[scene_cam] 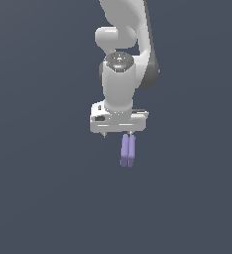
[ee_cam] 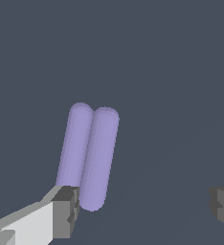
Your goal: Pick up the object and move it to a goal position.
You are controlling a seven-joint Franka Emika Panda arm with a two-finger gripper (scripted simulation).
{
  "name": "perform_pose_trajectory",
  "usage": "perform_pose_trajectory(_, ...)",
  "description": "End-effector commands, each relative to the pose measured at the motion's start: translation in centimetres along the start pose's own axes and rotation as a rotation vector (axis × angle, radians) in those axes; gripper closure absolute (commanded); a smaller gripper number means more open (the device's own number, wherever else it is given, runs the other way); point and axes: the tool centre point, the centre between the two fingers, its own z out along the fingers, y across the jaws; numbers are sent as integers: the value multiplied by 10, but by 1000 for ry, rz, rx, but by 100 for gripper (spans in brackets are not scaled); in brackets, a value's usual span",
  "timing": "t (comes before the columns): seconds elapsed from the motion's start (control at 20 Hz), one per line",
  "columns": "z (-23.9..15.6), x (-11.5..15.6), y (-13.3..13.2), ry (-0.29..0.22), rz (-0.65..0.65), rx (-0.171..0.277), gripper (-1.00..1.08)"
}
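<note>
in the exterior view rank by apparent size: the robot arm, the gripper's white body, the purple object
1. Robot arm, largest in the picture.
2. Gripper's white body, a wide block.
3. Purple object, narrowest, below the gripper.
Distances from the camera are unknown, so this is apparent size only.

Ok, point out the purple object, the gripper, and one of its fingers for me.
purple object (ee_cam: 89,155), wrist view: middle, along the seam between its two bars.
gripper (ee_cam: 145,206), wrist view: the gap midway between the fingertips.
finger (ee_cam: 66,210), wrist view: its dark pad face.
</note>
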Motion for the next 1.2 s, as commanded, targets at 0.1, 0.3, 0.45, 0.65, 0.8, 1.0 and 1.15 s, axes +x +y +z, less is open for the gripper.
perform_pose_trajectory(0.1,-2,2,-6,7,-11,3,-92)
perform_pose_trajectory(0.3,-1,2,-6,5,-4,3,-92)
perform_pose_trajectory(0.45,2,3,-9,2,10,4,-92)
perform_pose_trajectory(0.65,9,5,-17,-5,43,5,-92)
perform_pose_trajectory(0.8,16,6,-25,-12,79,6,-92)
perform_pose_trajectory(1.0,27,8,-37,-23,127,6,-92)
perform_pose_trajectory(1.15,32,9,-43,-28,153,6,-92)
